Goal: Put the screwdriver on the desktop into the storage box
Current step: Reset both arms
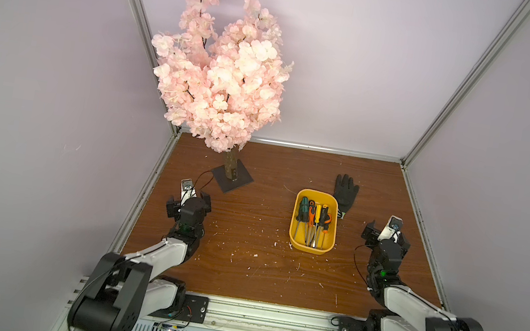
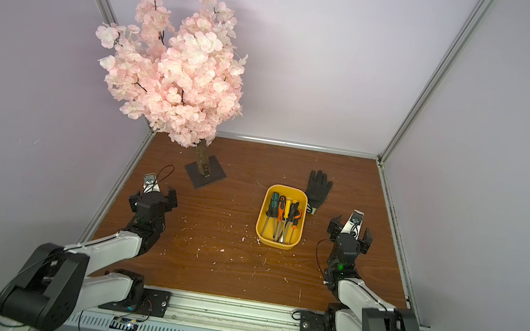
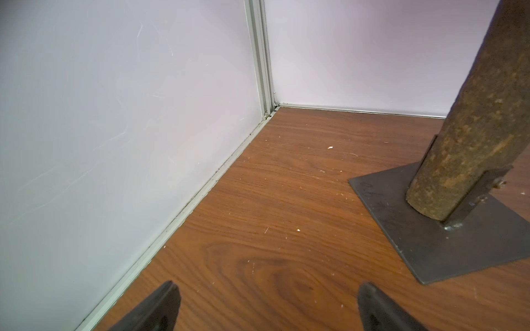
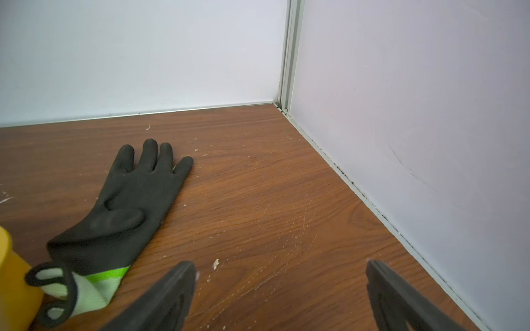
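Observation:
The yellow storage box point(image 1: 293, 229) point(image 2: 260, 224) stands on the brown desktop point(image 1: 242, 262) point(image 2: 206, 261), right of centre. Several screwdrivers point(image 1: 311, 216) point(image 2: 285, 212) lie side by side inside it, handles toward the back. I see no screwdriver on the bare board. My left gripper point(image 1: 189, 202) point(image 2: 153, 199) point(image 3: 266, 289) hovers open by the left wall, with only wood between its fingers. My right gripper point(image 1: 386, 236) point(image 2: 351, 232) point(image 4: 281, 265) is open and empty to the right of the box. A corner of the box point(image 4: 11, 272) shows in the right wrist view.
A black glove point(image 1: 346, 191) point(image 2: 319, 185) point(image 4: 134, 200) lies flat behind the box, its cuff touching it. A pink blossom tree point(image 1: 224, 71) point(image 2: 179, 64) stands at the back left on a dark plate point(image 1: 232, 177) point(image 3: 459, 243), close to my left gripper. Lilac walls enclose three sides.

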Controlling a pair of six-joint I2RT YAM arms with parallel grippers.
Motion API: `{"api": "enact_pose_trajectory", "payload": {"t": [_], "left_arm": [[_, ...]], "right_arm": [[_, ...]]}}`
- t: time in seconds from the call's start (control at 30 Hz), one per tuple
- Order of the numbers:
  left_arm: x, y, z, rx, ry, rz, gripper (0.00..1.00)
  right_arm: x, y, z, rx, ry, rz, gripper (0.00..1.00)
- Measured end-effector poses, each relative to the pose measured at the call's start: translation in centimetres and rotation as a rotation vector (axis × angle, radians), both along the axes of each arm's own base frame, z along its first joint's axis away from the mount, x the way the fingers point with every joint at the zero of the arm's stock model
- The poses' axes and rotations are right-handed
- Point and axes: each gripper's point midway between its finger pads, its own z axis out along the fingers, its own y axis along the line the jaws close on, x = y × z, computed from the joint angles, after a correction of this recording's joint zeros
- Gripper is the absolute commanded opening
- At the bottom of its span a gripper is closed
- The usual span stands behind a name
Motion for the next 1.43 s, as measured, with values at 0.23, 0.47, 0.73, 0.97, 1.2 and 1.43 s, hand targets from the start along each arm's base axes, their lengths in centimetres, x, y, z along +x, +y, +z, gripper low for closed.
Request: {"api": "enact_pose_trajectory", "payload": {"t": [0.23, 0.47, 0.73, 0.97, 1.2, 1.43], "left_arm": [[1.0, -0.8, -0.3, 0.019, -0.074, -0.054, 1.00], [1.6, -1.4, -0.3, 0.048, -0.134, -0.107, 1.00], [2.6, -1.4, -0.4, 0.026, -0.156, -0.176, 1.00], [2.8, -2.0, 0.0, 0.019, -0.173, -0.210, 1.00], [2.8, -2.1, 0.1, 0.018, -0.177, -0.216, 1.00], [2.8, -2.1, 0.1, 0.018, -0.179, -0.217, 0.99]], "right_arm": [[0.5, 1.0, -0.4, -0.009, -0.043, 0.074, 0.99], [1.8, 2.2, -2.3, 0.012, -0.051, 0.172, 0.99], [4.8, 3.4, 0.3, 0.031, -0.119, 0.255, 1.00], [4.9, 2.6, -0.2, 0.038, -0.093, 0.213, 0.99], [4.9, 2.5, -0.6, 0.037, -0.077, 0.206, 1.00], [5.0, 2.7, -0.8, 0.037, -0.066, 0.210, 1.00]]}}
